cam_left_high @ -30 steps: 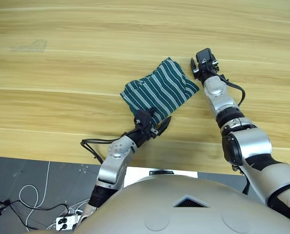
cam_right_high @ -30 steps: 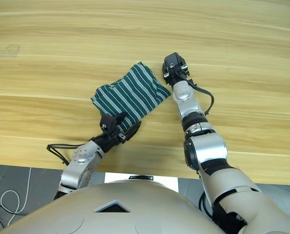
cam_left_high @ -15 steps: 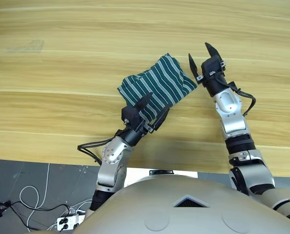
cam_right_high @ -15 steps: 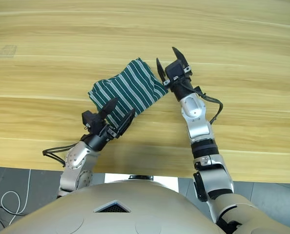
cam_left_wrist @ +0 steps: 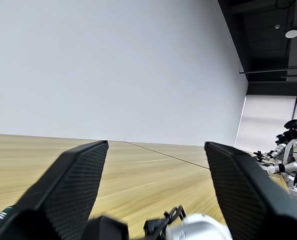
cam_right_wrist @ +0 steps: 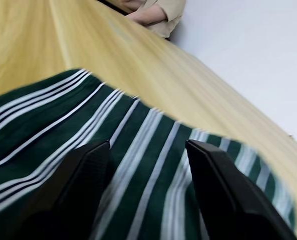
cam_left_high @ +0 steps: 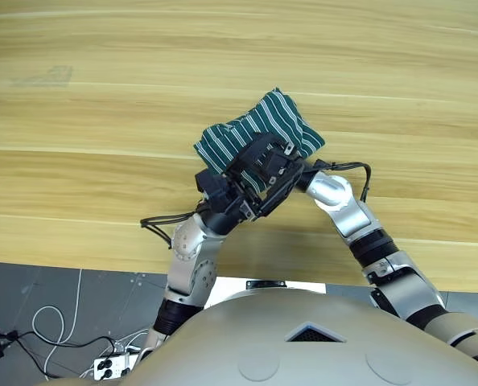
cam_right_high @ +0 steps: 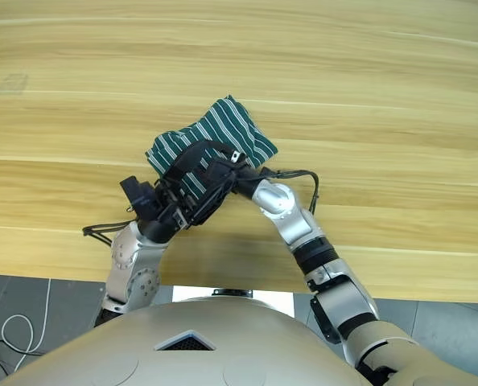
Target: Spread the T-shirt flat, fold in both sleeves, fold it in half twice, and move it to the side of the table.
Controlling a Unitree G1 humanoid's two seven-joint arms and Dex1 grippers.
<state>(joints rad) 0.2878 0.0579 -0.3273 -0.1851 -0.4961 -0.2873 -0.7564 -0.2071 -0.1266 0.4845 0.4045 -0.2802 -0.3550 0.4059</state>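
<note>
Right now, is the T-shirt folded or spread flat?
Folded: the T-shirt lies on the table as one small, thick bundle, with no sleeves sticking out.

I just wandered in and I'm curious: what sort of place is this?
Probably a robotics lab or training room: a long wooden table with a striped T-shirt, a cabled power strip on the grey floor, and more humanoid robots across the room.

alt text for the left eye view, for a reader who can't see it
A folded green T-shirt with white stripes lies on a pale wooden table. The left gripper and right gripper, both open, sit close together over its near side.
</note>
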